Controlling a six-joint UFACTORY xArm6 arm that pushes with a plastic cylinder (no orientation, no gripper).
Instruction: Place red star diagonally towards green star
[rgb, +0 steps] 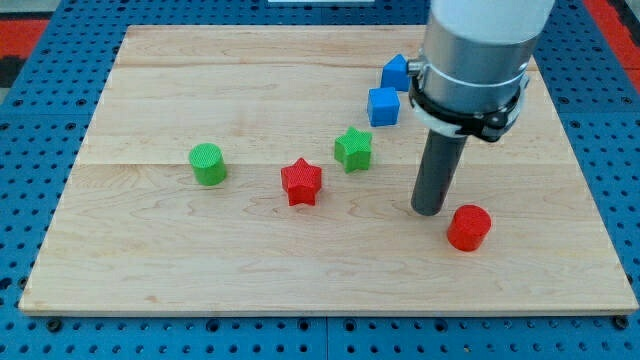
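Note:
The red star lies near the middle of the wooden board. The green star sits just up and to the right of it, a small gap between them. My tip rests on the board to the right of both stars, well clear of the red star. It stands just up and to the left of a red cylinder.
A green cylinder stands left of the red star. A blue cube and another blue block sit near the view's top, partly beside the arm's grey body. Blue pegboard surrounds the board.

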